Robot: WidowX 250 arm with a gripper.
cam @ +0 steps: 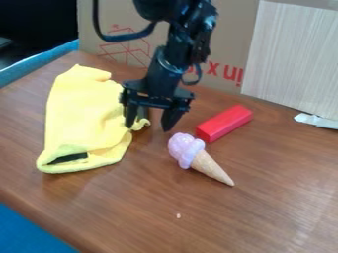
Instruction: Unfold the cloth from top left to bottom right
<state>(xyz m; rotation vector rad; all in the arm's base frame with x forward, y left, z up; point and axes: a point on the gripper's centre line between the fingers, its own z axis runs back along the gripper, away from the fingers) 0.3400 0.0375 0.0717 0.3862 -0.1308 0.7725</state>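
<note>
At the left of the brown wooden table [271, 197] lies the yellow cloth [82, 116], near the table's left edge. It is folded and bunched into a long, uneven shape, narrower at the far end and broader at the near end. The far end rises to a soft point, with a small rounded fold just to its right. The left side runs down fairly smoothly, while the middle looks puffed up, with shallow creases. At the near end the border curves round, and a short black strip [68, 158] lies slantwise just inside it. On the right side, a small ruffled corner sticks out toward the middle of the table.

The black gripper [150, 123] hangs down at that right side, its two fingers spread wide with nothing gripped between them. Its left-hand finger in the view is right at the ruffled corner; whether it touches the cloth I cannot tell. The other finger points down clear of the cloth.

Next comes a toy ice cream cone [199, 157], lying on its side, with a pale purple scoop and a tan cone whose tip points to the near right. Just beyond it, a red block [224, 123] lies at a slant.
</note>
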